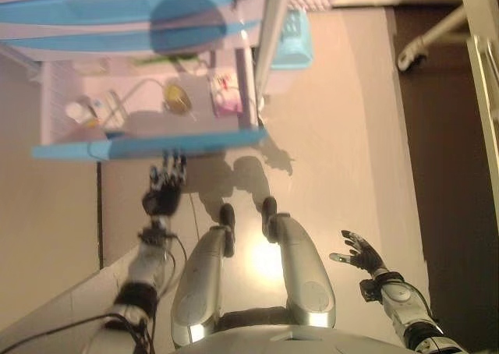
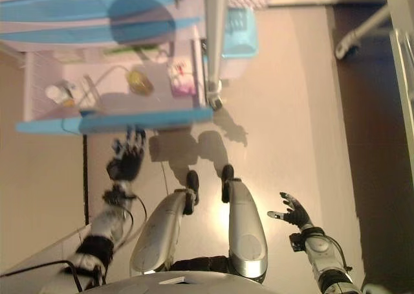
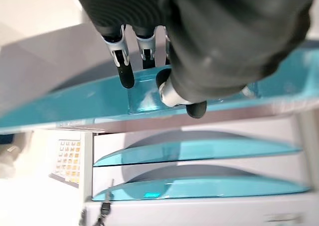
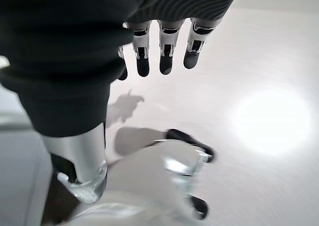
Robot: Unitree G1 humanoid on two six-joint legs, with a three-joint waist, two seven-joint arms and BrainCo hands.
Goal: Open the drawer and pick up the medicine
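Drawer (image 1: 148, 145) stands pulled out, medicine (image 1: 227, 93) untouched inside; my left hand (image 1: 165, 189) grips its front, right hand (image 1: 358, 253) idle, fingers spread.

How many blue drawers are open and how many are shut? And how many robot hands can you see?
Open drawer: 1
Shut drawers: 2
Robot hands, left hand and right hand: 2
Total: 5
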